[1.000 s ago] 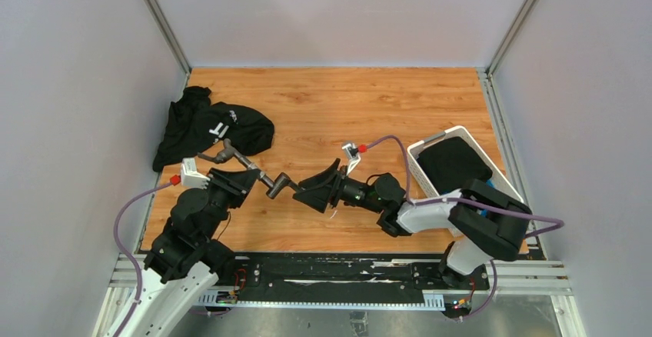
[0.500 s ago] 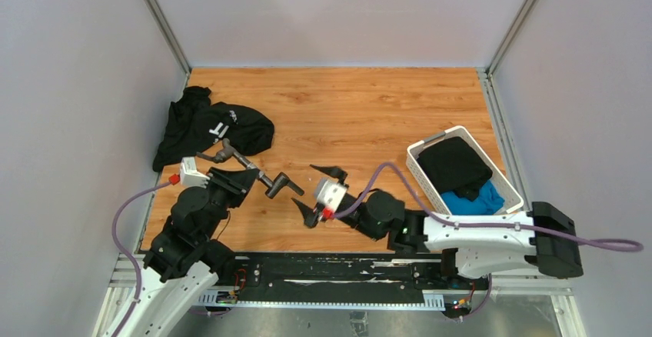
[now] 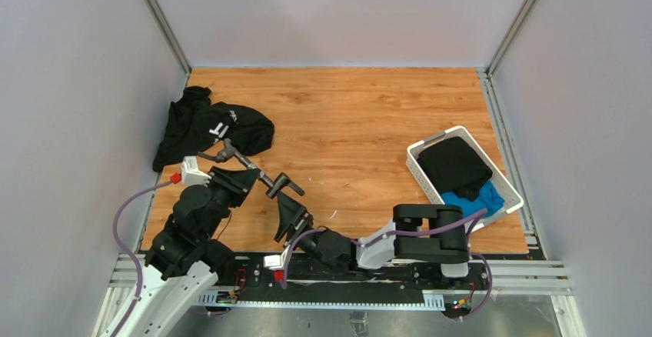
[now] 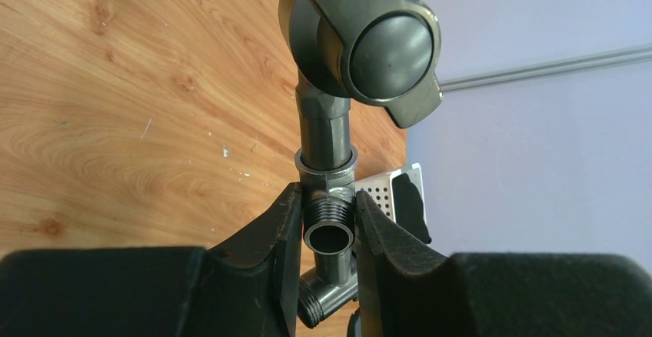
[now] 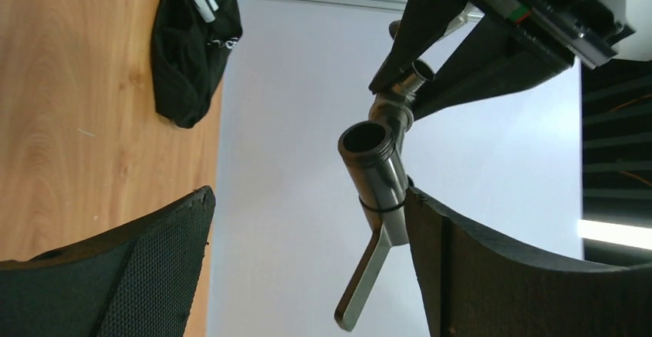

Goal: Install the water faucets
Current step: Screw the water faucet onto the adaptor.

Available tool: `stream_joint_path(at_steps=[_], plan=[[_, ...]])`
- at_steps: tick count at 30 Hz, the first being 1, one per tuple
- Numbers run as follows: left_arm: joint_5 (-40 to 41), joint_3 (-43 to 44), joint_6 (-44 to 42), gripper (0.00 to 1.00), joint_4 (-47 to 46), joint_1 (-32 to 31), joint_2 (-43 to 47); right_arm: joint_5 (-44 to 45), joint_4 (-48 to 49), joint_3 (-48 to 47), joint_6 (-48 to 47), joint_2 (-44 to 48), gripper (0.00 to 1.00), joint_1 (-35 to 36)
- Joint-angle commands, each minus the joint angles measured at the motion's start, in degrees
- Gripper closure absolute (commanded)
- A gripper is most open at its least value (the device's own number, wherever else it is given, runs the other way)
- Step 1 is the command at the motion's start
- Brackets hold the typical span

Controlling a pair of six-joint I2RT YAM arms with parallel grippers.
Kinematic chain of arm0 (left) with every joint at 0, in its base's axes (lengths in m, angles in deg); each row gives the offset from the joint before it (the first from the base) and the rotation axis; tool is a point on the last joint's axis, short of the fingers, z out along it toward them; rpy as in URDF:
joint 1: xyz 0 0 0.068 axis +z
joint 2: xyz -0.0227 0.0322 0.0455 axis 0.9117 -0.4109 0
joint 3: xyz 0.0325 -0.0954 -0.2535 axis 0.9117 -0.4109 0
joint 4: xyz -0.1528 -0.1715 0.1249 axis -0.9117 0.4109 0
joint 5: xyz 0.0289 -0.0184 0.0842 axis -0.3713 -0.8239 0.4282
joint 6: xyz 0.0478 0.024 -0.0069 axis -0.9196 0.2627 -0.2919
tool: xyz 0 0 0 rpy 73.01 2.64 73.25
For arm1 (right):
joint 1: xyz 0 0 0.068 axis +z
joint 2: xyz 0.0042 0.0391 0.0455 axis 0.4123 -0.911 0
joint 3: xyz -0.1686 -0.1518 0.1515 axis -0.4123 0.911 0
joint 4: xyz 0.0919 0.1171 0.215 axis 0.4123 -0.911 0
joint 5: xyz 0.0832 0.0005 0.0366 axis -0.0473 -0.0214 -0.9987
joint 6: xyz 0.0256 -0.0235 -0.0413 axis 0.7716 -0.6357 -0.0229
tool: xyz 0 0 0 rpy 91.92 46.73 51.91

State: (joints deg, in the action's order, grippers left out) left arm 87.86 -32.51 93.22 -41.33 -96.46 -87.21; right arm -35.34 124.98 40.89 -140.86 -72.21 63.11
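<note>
Left wrist: my left gripper (image 4: pixel 329 214) is clamping the threaded stub of the dark-grey metal faucet (image 4: pixel 324 125); my right gripper (image 5: pixel 307 198) is gaping nearby.

On the surface (image 3: pixel 346 114), the garment (image 3: pixel 211 128) lies far left and the basket (image 3: pixel 434 138) right, clothes (image 3: pixel 454 164) in it. Between them, nearer the garment, the faucet (image 3: pixel 273 183) sits in the left hand (image 3: pixel 247 173); the right hand (image 3: pixel 291 212) is just before it.
</note>
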Motion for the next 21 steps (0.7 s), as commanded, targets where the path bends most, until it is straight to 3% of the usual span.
stream_joint_path(at_steps=[1, 10, 13, 18, 21], plan=[[0.34, 2.67, 0.11, 1.00, -5.82, 0.18, 0.09, 3.52, 14.18, -4.28, -9.59, -2.69, 0.10, -0.14], [0.43, 2.14, 0.66, 1.00, -5.42, 0.13, 1.40, 3.92, 14.18, -8.88, -10.25, -6.92, 0.13, -2.55], [0.47, 2.17, 0.74, 1.00, -5.10, 0.13, 1.83, 4.04, 14.17, -9.65, -8.65, -7.66, 0.24, -3.03], [0.78, 2.10, 0.93, 1.00, -4.81, 0.13, 2.21, 4.70, 14.18, -9.99, -5.94, -7.48, 0.52, -3.19], [0.61, 2.10, 0.93, 1.00, -5.00, 0.16, 2.08, 5.23, 14.11, -10.33, -3.63, -6.97, 0.63, -3.13]])
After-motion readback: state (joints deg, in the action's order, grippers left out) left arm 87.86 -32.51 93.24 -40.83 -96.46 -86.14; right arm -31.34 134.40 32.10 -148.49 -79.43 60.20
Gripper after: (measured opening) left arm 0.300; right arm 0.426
